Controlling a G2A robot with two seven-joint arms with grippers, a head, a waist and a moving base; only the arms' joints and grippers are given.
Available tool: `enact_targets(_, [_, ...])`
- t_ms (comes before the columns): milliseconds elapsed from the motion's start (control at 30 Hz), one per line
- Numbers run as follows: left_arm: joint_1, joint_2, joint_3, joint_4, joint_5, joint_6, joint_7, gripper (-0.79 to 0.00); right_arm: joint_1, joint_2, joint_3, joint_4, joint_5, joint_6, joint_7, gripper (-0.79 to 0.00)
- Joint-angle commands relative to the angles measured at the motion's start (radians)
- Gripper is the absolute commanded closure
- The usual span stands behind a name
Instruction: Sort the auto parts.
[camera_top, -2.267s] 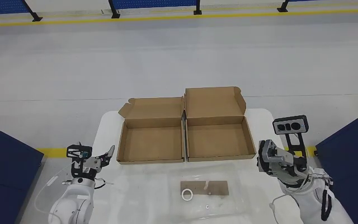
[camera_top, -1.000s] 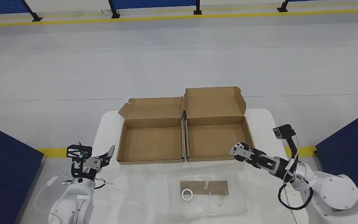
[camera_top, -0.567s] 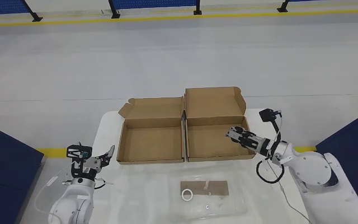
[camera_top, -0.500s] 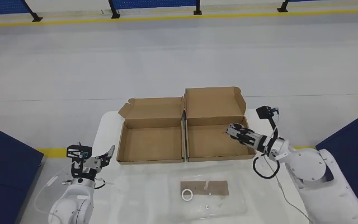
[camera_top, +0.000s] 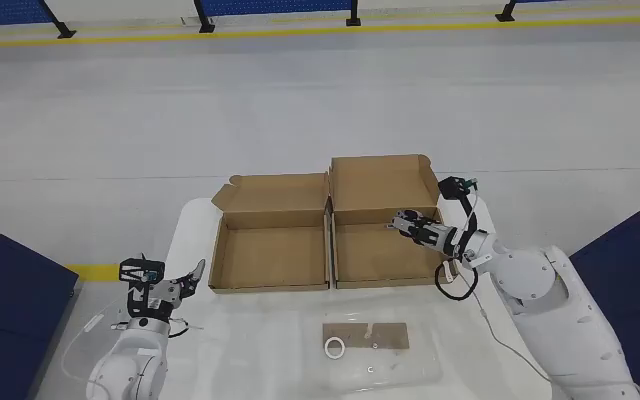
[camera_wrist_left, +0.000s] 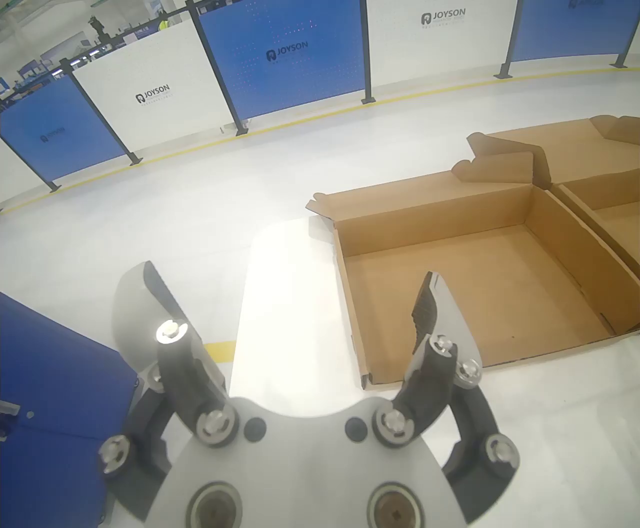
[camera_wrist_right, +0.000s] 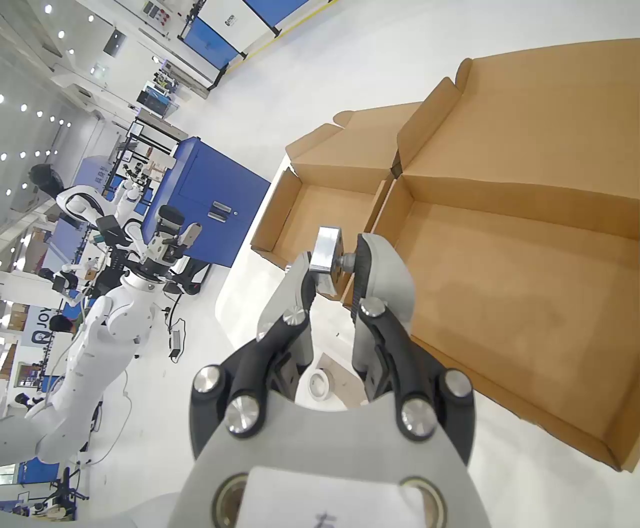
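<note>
While the right gripper (camera_wrist_right: 334, 272) is held over the right cardboard box (camera_top: 385, 250), a small metal part (camera_wrist_right: 327, 260) is pinched between its two fingers. The part is a silvery block with a short stud on one side, and the stud is pressed against one finger. In the top view this gripper is seen above the far half of the box, close to the back wall. Whether the part touches the box floor cannot be told.

The left cardboard box (camera_top: 270, 255) is placed just beside the right one, side wall against side wall, and both lids are folded back and open. No part is seen inside either box.

The left gripper (camera_wrist_left: 290, 300) is kept at the left edge of the white table (camera_top: 250, 330), close beside the left box. Its fingers are spread wide and nothing is held between them.

Near the front edge of the table a brown card (camera_top: 385, 335) is laid flat, and a white ring (camera_top: 334, 348) is lying at its left end. A clear plastic sheet (camera_top: 400, 370) is spread around the card.
</note>
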Motion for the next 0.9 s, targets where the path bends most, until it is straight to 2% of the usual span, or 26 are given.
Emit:
enact_targets(0, [0.000, 0.000, 0.000, 0.000, 0.000, 0.000, 0.000, -0.785, 0.000, 0.000, 0.000, 0.000, 0.000, 0.000, 0.000, 0.000])
enact_targets(233, [0.000, 0.000, 0.000, 0.000, 0.000, 0.000, 0.000, -0.785, 0.005, 0.000, -0.009, 0.019, -0.030, 0.016, 0.004, 0.000])
enact_targets(367, [0.000, 0.000, 0.000, 0.000, 0.000, 0.000, 0.000, -0.785, 0.094, -0.004, -0.041, 0.101, -0.077, 0.072, 0.067, 0.000])
enact_targets(633, [0.000, 0.000, 0.000, 0.000, 0.000, 0.000, 0.000, -0.785, 0.313, -0.038, -0.235, 0.343, -0.244, 0.106, 0.131, 0.000])
enact_targets(867, [0.000, 0.000, 0.000, 0.000, 0.000, 0.000, 0.000, -0.785, 0.380, -0.073, -0.351, 0.498, -0.305, 0.150, 0.112, 0.000])
